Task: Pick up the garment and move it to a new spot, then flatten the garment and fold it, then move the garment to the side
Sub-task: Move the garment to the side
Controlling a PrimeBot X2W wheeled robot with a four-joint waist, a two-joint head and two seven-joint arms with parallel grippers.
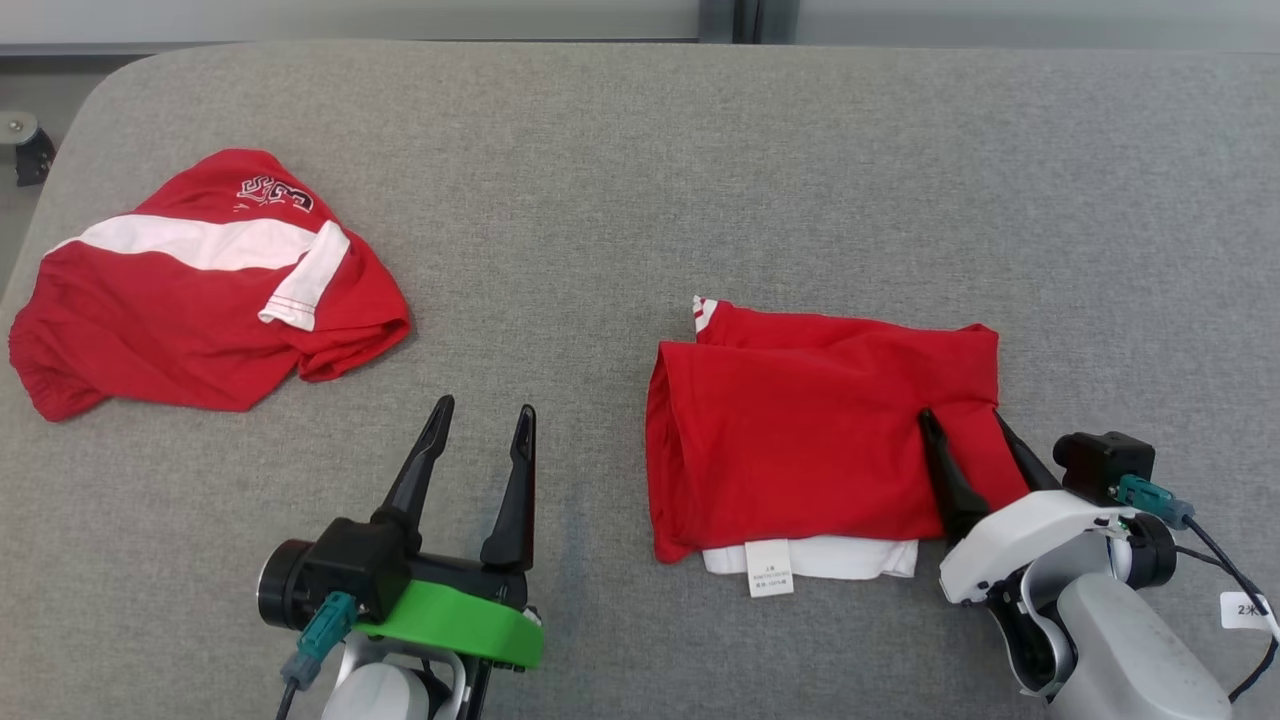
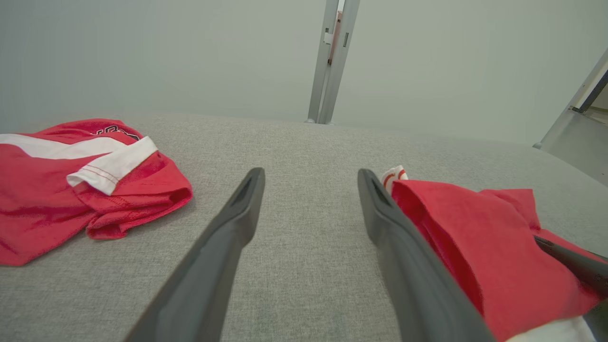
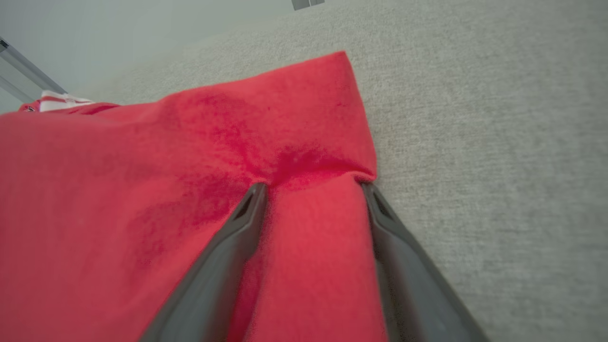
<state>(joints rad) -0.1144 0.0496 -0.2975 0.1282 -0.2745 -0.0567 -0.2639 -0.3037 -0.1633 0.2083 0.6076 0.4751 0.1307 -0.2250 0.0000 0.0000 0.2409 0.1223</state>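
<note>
Near the surface's (image 1: 640, 180) front edge, right of centre, lay the folded red shirt (image 1: 820, 430). A white layer (image 1: 850, 558) and a care label (image 1: 770, 570) showed along its near side.

Right hand (image 1: 962, 414): released, fingers spread. Tips pressed onto the shirt's right-hand end, with a low ridge of cloth standing between them and nothing pinched.

Left hand (image 1: 486, 405): released too, over bare grey fabric just left of the shirt, touching nothing.

A second, crumpled red-and-white shirt (image 1: 200, 290) sat well apart by the left edge.

Judged step: taking hold of the folded shirt to shift it aside. To do it well, the right fingers would need to close on every layer at that end, not the top one alone. The left hand would best take the opposite end, so the fold travelled flat and did not drag open.

Not clear:
- whether the right tips reached under the lower layers
- how many folds the stack held
- the lettering on the crumpled shirt, partly tucked away
- the label's print, too small to read
</note>
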